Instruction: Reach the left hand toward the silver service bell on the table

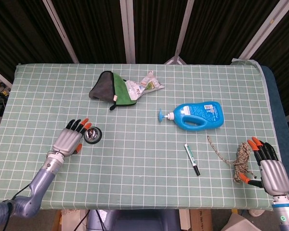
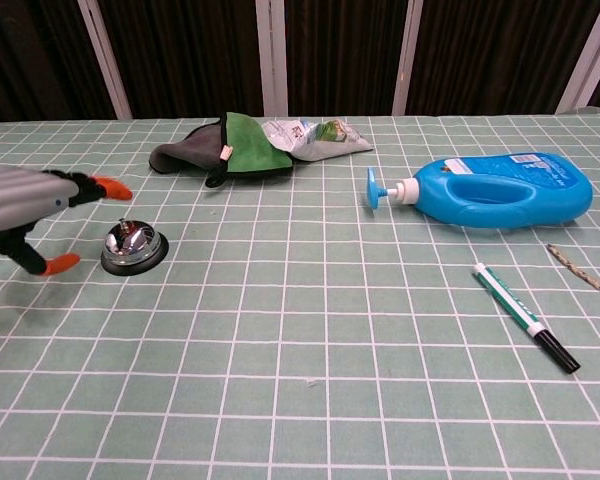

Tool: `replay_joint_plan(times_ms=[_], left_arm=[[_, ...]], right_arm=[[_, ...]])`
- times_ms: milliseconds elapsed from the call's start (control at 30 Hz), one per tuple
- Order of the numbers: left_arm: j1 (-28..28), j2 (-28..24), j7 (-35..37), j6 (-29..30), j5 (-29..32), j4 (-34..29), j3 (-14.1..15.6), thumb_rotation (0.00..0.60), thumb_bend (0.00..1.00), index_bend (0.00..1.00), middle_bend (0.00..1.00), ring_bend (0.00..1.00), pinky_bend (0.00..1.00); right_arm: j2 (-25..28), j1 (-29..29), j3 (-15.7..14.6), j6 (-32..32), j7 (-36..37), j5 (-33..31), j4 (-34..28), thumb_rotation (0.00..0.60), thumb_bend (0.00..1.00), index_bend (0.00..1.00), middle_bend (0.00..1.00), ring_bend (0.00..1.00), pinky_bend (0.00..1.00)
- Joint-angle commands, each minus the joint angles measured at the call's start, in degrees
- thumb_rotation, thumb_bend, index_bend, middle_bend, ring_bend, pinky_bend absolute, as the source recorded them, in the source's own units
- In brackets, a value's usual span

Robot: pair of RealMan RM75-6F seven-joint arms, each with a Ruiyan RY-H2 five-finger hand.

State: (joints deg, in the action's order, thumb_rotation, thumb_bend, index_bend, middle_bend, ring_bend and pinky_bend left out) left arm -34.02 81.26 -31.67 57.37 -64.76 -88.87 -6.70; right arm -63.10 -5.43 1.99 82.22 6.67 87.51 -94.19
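Note:
The silver service bell [image 1: 93, 136] [image 2: 134, 246] stands on the green checked table [image 1: 135, 144], left of centre. My left hand [image 1: 70, 137] [image 2: 35, 205] hovers just to the bell's left, fingers spread and empty, orange fingertips [image 2: 113, 186] raised a little above and beside the bell without touching it. My right hand [image 1: 267, 163] lies at the table's near right corner, fingers spread, holding nothing, beside a coil of rope [image 1: 240, 159].
A grey and green cloth [image 1: 108, 88] with a crumpled wrapper [image 1: 145, 84] lies at the back. A blue detergent bottle [image 1: 197, 115] lies on its side right of centre. A marker pen [image 1: 192, 159] lies in front of it.

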Motion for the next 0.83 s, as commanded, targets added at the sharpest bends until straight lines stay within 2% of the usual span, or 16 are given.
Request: replay_joint_plan(times_ms=[33,167,367,433,567,700,833], left_arm=[[0.4,-1.2,3.7,4.5,-2.8,-3.1,-3.0,0.600,0.40,0.00,0.00,0.00,0.00],[2.2,-3.9,4.5,9.0,-4.7,-7.0,-3.5,0.600,0.26,0.00,0.00,0.00,0.00],[9.4,-10.1,4.1,17.3,-7.7,-14.3,0.9,0.600,0.18,0.00,0.00,0.00,0.00],[14.2,-12.8,5.5,22.5,-9.9,-16.5,4.1,0.600,0.17,0.00,0.00,0.00,0.00],[20.8,-15.0,9.7,29.6,-12.9,-15.7,8.1,0.600,0.17,0.00,0.00,0.00,0.00],[25.8,-16.6,14.4,34.3,-14.3,-13.3,10.5,0.600,0.17,0.00,0.00,0.00,0.00],[27.6,-17.3,18.2,35.6,-14.5,-11.3,10.4,0.600,0.17,0.00,0.00,0.00,0.00]], right_arm=[[0.0,0.0,0.0,0.1,0.0,0.0,0.1,0.600,0.22,0.00,0.00,0.00,0.00],[0.0,0.0,0.0,0.2,-0.1,0.1,0.3,0.600,0.22,0.00,0.00,0.00,0.00],[-0.1,0.0,0.1,0.4,-0.4,0.2,0.5,0.600,0.22,0.00,0.00,0.00,0.00],[-0.3,0.0,0.1,0.6,-0.8,0.4,0.7,0.600,0.22,0.00,0.00,0.00,0.00],[-0.5,0.1,0.1,0.8,-1.4,0.5,0.9,0.600,0.22,0.00,0.00,0.00,0.00],[-0.7,0.1,-0.1,0.8,-1.8,1.0,0.9,0.600,0.22,0.00,0.00,0.00,0.00],[-0.9,-0.2,0.0,0.4,-2.2,0.8,0.9,0.600,0.22,0.00,0.00,0.00,0.00]])
